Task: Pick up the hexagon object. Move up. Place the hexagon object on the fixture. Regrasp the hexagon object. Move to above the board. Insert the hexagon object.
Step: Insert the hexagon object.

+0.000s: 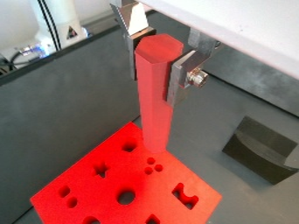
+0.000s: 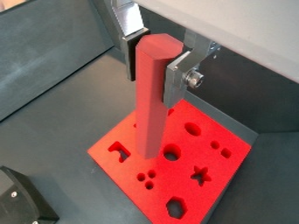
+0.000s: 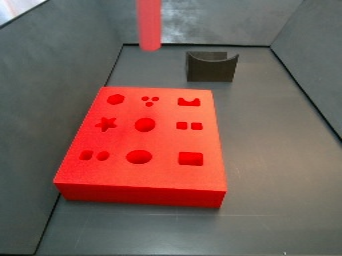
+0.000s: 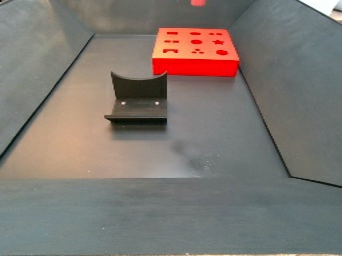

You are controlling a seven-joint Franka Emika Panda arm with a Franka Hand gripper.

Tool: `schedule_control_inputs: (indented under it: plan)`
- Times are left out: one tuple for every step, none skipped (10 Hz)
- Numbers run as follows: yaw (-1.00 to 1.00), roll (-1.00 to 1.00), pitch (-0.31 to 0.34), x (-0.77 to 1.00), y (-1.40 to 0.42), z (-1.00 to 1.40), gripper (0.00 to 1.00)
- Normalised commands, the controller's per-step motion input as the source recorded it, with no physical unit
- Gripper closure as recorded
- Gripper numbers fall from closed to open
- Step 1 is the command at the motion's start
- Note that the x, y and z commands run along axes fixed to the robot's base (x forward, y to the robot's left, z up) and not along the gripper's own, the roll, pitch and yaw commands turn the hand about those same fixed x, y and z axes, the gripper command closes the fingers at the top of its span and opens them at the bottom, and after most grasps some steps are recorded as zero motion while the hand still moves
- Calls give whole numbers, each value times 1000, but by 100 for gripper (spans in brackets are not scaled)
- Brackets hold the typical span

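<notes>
A lab test cell: dark grey walled bin (image 4: 54, 70), pincer (image 1: 162, 66) overhead.

The tool (image 1: 160, 59) sits up by the wrist cameras: flat silver finger plates, dark pads, a shiny screw, white housing above.

A dark grey, matte floor (image 4: 201, 150) fills the work area, with a faint pale scuff near its middle. Sloping dark grey walls (image 4: 34, 70) enclose it on all sides like a shallow bin. Beyond one wall, a wrist view shows a white surface (image 1: 30, 26) with dark cables (image 1: 26, 54). Lighting is even and soft.
</notes>
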Motion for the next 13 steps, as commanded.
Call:
schedule_control_inputs:
  plan:
    - [-86, -261, -307, -774, 234, -391, 100]
    - [-197, -194, -253, -814, 234, -446, 100]
    - [-389, -100, -154, -780, 174, -494, 100]
    - [-606, -81, -49, -549, 91, -489, 100]
    - [-743, -87, -44, -417, 11, -489, 100]
    - [-737, -149, -89, -389, 0, -497, 100]
    - [-683, -256, -164, -403, 0, -486, 100]
    - [-646, -353, -204, -331, 0, -351, 100]
    - [-623, -387, -173, -186, 0, -289, 100]
    - [-583, -350, -127, -171, 0, -354, 100]
    - [-377, -153, -83, -260, 146, -309, 100]
    - [-377, -10, 0, -229, 123, -260, 100]
    - [-286, 3, 54, -126, 120, -260, 100]
